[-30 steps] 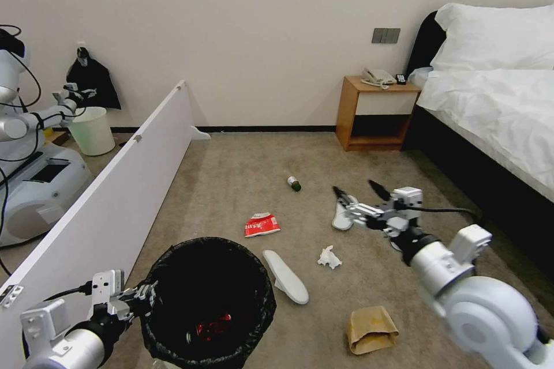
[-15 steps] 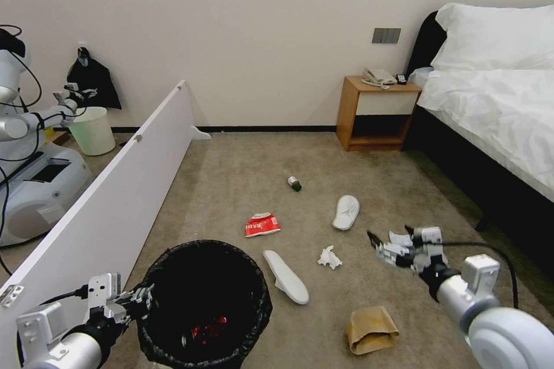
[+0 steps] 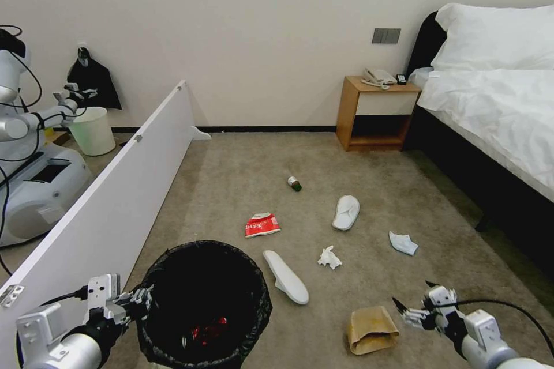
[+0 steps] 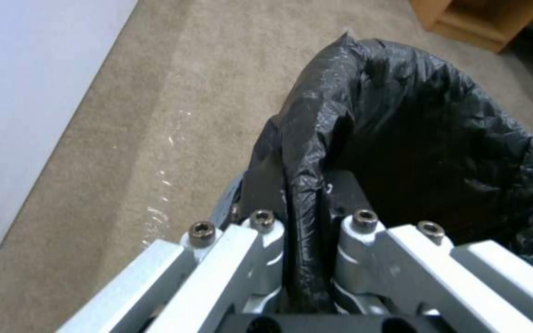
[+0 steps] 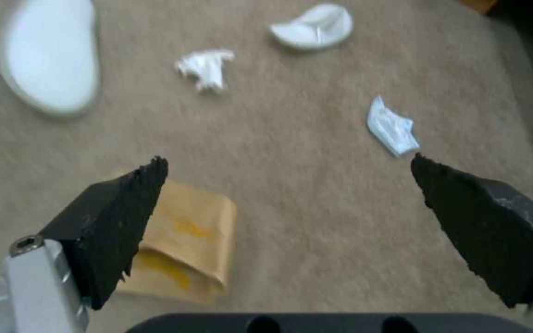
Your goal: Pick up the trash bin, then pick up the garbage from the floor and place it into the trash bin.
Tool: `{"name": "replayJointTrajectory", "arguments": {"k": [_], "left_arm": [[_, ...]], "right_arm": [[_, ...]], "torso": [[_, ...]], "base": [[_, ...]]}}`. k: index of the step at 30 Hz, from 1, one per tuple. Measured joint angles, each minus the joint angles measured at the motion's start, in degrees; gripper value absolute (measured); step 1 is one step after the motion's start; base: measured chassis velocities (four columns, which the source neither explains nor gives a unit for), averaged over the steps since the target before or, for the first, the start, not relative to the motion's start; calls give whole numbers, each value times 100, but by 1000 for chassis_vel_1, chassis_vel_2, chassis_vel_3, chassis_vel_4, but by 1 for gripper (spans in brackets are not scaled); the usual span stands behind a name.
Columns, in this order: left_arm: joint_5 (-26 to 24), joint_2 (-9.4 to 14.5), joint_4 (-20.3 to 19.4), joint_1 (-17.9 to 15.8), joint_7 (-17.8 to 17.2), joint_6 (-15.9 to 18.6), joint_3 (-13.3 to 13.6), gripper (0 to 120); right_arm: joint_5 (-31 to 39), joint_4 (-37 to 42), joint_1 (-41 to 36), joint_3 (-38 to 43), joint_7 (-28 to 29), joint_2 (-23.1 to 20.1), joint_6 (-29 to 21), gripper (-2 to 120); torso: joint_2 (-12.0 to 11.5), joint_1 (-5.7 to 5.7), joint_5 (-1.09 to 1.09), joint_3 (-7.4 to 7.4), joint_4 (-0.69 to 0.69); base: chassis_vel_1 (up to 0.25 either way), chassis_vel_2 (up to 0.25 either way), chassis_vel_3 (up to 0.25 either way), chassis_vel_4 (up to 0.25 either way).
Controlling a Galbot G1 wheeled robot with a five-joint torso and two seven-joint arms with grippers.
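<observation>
- Presently, head view: left hand (image 3: 137, 298) clamped on rim of trash bin (image 3: 205, 305), low at left; right hand (image 3: 416, 305) spread wide, empty, just beside brown paper bag (image 3: 371, 329) on the floor.
- Left wrist view: fingers (image 4: 260, 240) pinch mostly liner; risk that film slips and bin drops.
- Right wrist view: paper bag (image 5: 183, 240) lies off-centre under one fingertip; closing may crumple or miss it.

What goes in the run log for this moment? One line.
left end effector: shut on trash bin rim | right end effector: open, above carpet beside brown paper bag
</observation>
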Motion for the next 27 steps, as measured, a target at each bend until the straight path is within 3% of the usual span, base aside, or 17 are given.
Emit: {"name": "replayJointTrajectory", "arguments": {"k": [12, 27], "left_arm": [[-22, 24, 0, -46, 0, -3, -2, 5], [-25, 20, 0, -56, 0, -6, -7, 5]], "right_arm": [[-474, -1011, 238, -398, -172, 139, 465, 100], [-792, -1906, 864, -1105, -161, 480, 541, 100]], "torso": [[0, 0, 0, 0, 0], [0, 0, 0, 0, 0]], "base": [[0, 0, 0, 0], [0, 0, 0, 0]]}}
